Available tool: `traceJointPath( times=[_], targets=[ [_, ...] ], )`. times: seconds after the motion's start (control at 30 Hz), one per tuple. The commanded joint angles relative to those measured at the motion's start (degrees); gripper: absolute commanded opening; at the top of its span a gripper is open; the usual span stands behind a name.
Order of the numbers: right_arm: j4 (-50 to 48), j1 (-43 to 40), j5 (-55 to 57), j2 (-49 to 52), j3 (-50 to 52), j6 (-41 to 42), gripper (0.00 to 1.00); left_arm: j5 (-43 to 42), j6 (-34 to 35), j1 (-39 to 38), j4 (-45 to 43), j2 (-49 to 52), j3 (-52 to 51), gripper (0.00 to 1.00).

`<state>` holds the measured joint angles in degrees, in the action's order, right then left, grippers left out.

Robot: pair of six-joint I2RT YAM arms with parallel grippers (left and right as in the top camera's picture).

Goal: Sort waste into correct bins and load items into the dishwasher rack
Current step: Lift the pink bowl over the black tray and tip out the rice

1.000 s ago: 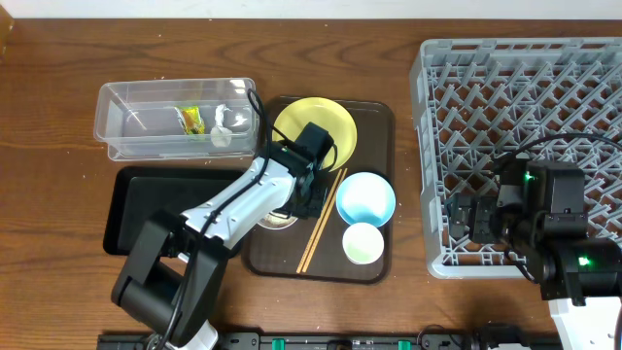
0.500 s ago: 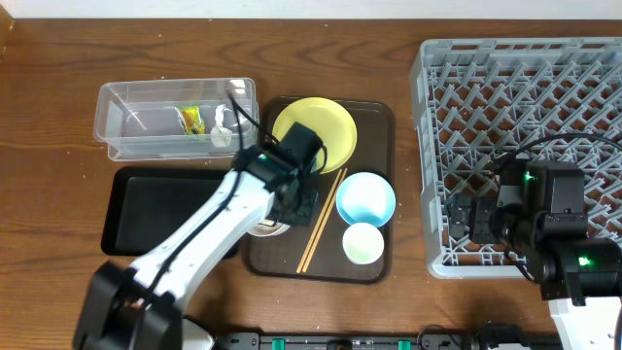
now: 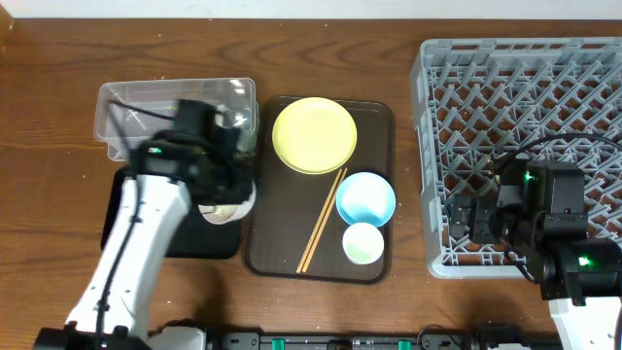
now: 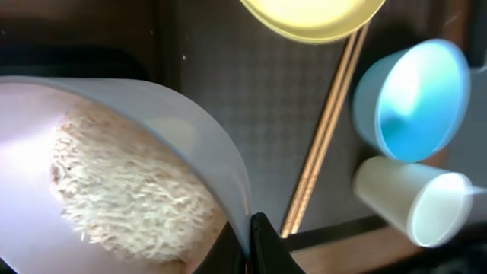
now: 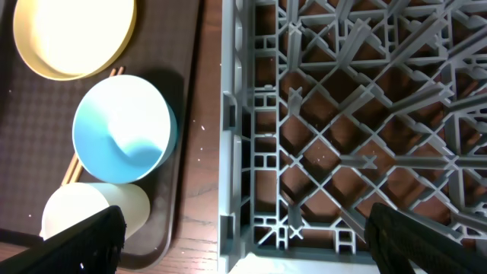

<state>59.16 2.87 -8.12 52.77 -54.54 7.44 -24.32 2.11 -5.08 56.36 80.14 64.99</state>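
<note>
My left gripper [image 4: 247,245] is shut on the rim of the white bowl [image 4: 175,129], which holds the heap of rice [image 4: 125,190]. From overhead the bowl [image 3: 224,210] hangs over the right edge of the black tray [image 3: 146,219]. The clear tub [image 3: 136,117] is just behind it, and my arm hides the wrapper. The yellow plate [image 3: 314,134], light blue bowl [image 3: 365,197], pale cup [image 3: 362,243] and chopsticks [image 3: 321,222] lie on the brown serving tray [image 3: 379,122]. My right gripper [image 5: 243,247] is open and empty over the front-left corner of the grey rack [image 3: 525,107].
The brown serving tray sits between the bins and the rack. The rack [image 5: 342,114] fills the right side of the table. A strip of bare wood [image 3: 406,175] separates it from the serving tray.
My left arm has lifted the white bowl off the brown serving tray and carried it left, over the black tray's right edge. The right arm has not moved.
</note>
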Motion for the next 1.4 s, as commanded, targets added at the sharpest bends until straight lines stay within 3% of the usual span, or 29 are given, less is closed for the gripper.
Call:
traceJointPath(
  times=[0.0,0.23,0.53,0.93,1.37],
  targets=[
    [0.48,0.52,-0.31,-0.22,-0.94,0.68,0.99,-15.08,-7.41,7.76,0.15,1.46,0.24,0.06],
    [0.76,0.52,-0.31,-0.22,-0.94,0.68,0.99,-34.75,-12.0,22.23,0.02,8.46,-1.57,0.06],
    [0.76,0.52,-0.31,-0.22,-0.94,0.68,0.99,-47.5,-11.96,31.52,1.05,19.26,-1.57,0.06],
    [0.76,0.52,-0.31,-0.22,-0.94,0.68,0.99,-54.47,-11.96,37.73,9.2,23.1,-1.68,0.06],
    [0.76,0.52,-0.31,-0.22,-0.94,0.68,0.99,-63.78,-11.91,38.66,15.91,23.1,-1.68,0.06]
  ],
)
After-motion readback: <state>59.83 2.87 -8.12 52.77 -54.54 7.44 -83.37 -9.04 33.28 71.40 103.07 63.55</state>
